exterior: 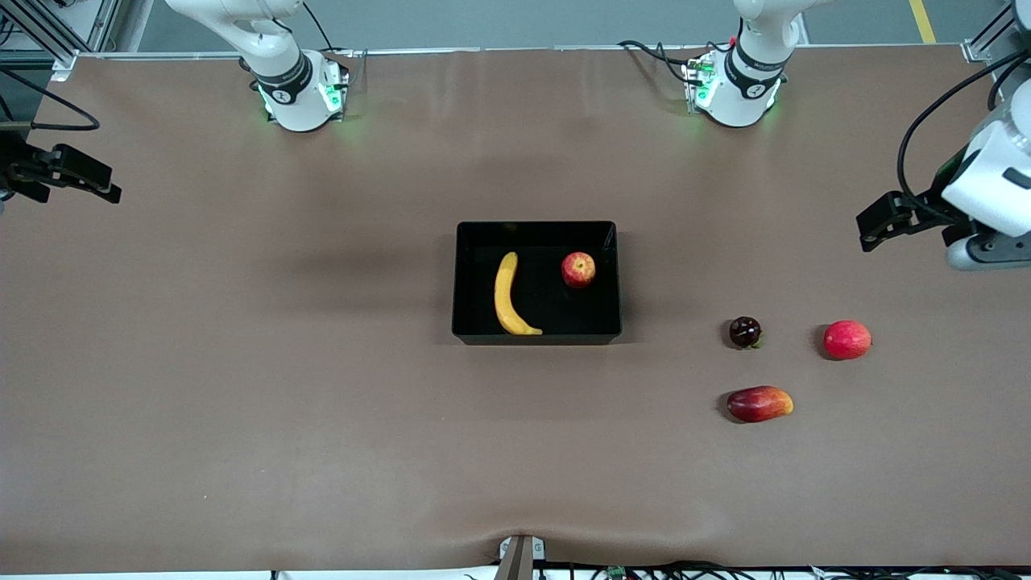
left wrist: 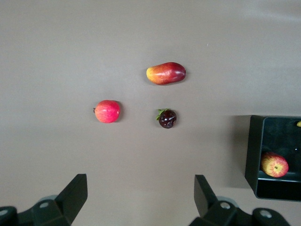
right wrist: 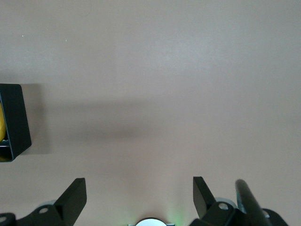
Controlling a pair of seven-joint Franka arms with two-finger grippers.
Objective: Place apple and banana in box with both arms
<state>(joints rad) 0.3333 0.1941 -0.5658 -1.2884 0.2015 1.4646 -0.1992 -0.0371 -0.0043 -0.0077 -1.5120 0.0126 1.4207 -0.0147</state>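
Note:
The black box (exterior: pixel 536 229) stands at the table's middle. The yellow banana (exterior: pixel 507 295) lies in it toward the right arm's end. The small red apple (exterior: pixel 578 269) sits in it toward the left arm's end. My left gripper (exterior: pixel 874 224) is open and empty, up over the left arm's end of the table. My right gripper (exterior: pixel 97 181) is open and empty over the right arm's end. In the left wrist view the open gripper (left wrist: pixel 141 188) hangs over three fruits on the table, with the box (left wrist: pixel 256 150) and apple (left wrist: pixel 274 165) at the edge. In the right wrist view the open gripper (right wrist: pixel 139 188) shows a box corner (right wrist: pixel 14 120).
Three other fruits lie toward the left arm's end of the table, nearer the front camera than the box: a dark purple fruit (exterior: pixel 745 332), a pinkish-red round fruit (exterior: pixel 846 339) and an elongated red-yellow fruit (exterior: pixel 759 403). The arm bases (exterior: pixel 300 93) (exterior: pixel 734 89) stand along the table's back edge.

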